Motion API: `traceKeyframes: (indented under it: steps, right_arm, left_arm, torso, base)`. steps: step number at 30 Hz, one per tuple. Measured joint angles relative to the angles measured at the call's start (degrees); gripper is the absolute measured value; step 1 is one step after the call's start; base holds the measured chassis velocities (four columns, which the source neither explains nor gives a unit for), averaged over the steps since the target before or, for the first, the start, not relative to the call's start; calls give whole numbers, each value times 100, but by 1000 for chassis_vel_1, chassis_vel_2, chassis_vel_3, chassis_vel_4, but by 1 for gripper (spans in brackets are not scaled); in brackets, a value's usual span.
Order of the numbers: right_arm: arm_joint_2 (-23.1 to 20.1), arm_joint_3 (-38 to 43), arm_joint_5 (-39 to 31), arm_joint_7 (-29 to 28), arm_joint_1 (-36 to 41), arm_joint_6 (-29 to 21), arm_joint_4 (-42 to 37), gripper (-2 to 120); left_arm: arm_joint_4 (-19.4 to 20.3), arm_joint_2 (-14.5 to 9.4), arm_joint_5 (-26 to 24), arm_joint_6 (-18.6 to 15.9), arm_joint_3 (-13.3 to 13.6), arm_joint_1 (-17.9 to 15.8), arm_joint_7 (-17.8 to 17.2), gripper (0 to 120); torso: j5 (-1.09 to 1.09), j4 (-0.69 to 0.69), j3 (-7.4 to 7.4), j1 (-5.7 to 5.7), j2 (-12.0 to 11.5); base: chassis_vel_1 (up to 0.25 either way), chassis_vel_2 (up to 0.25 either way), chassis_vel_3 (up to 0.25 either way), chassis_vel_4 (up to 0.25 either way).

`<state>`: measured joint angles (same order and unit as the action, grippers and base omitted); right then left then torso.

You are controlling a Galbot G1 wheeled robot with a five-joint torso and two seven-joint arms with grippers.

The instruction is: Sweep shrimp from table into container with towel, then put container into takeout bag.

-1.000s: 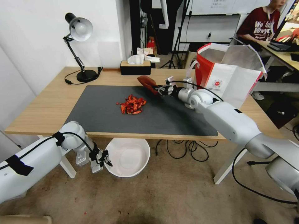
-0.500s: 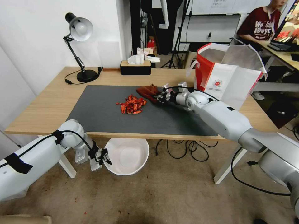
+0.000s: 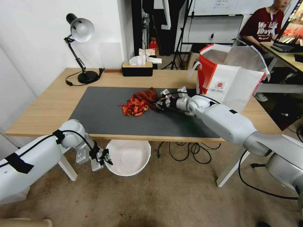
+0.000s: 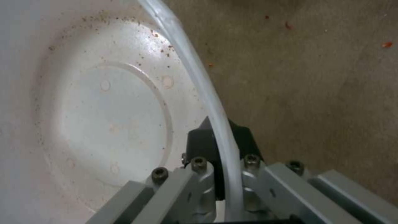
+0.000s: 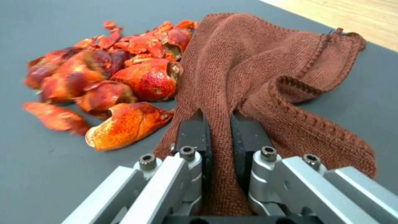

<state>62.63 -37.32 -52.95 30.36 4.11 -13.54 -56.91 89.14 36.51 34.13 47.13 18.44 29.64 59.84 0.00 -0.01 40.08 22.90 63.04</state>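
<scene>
**Inspector:** Since a second ago, your right tool (image 3: 160,102) has come down from above the mat and carried the towel (image 3: 145,94) left until its folds touch the shrimp (image 3: 134,106). The left tool (image 3: 103,158) has barely shifted.

**Operator:** What is each tool holding?

**Inspector:** In the right wrist view the right tool is clenched on a pinched fold of the towel (image 5: 265,84). The left tool (image 4: 219,143) is clamped on the rim of the container (image 4: 104,109), holding it below the near edge of the tabletop (image 3: 50,107), under the shrimp.

**Operator:** Progress?

**Inspector:** Early, in my judgement. The shrimp (image 5: 104,81) lie as one pile on the dark mat (image 3: 104,119); the container (image 3: 127,159) shows specks and stains inside but no shrimp, as far as its visible part lets me tell. The whole sweep remains, then the transfer to the takeout bag (image 3: 228,78), which stands open at the right rear.

**Operator:** Orientation?

**Inspector:** The towel is bunched, its long axis running from your right tool toward the pile, roughly left-right across the mat. The pile is slightly longer left to right. The container's mouth faces up.
</scene>
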Motion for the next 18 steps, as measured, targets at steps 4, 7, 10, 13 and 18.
traceKeyframes:
  steps: [4, 7, 10, 13, 18]
  right_arm:
    - [-65, -52, -33, 72, 15, 1, -109, 8]
    - [-120, -109, -83, 115, 28, 1, -242, 8]
    - [-166, -174, -112, 122, 34, 1, -376, 8]
    - [-236, -235, -145, 110, 66, -2, -582, 8]
    - [-384, -329, -235, 1, 140, -24, -959, 8]
  left_arm:
    - [-7, -3, -1, 3, -3, -1, -22, 0]
    - [-10, 0, -2, 4, -4, -9, -31, 0]
    - [-23, 11, -2, 4, -1, -30, -32, 0]
    - [-51, 24, -2, 4, 12, -69, -32, 0]
    - [-84, 30, -7, 4, 28, -107, -33, 0]
  torso:
    - [0, 0, 0, 0, 0]
    - [-1, 0, 1, 0, 0]
    - [0, 0, 1, 0, 0]
    - [0, 1, 2, 0, 0]
    - [0, 1, 2, 0, -1]
  base:
    - [0, 0, 0, 0]
    - [0, 0, 0, 0]
    - [0, 0, 0, 0]
    - [0, 0, 0, 0]
    - [0, 0, 0, 0]
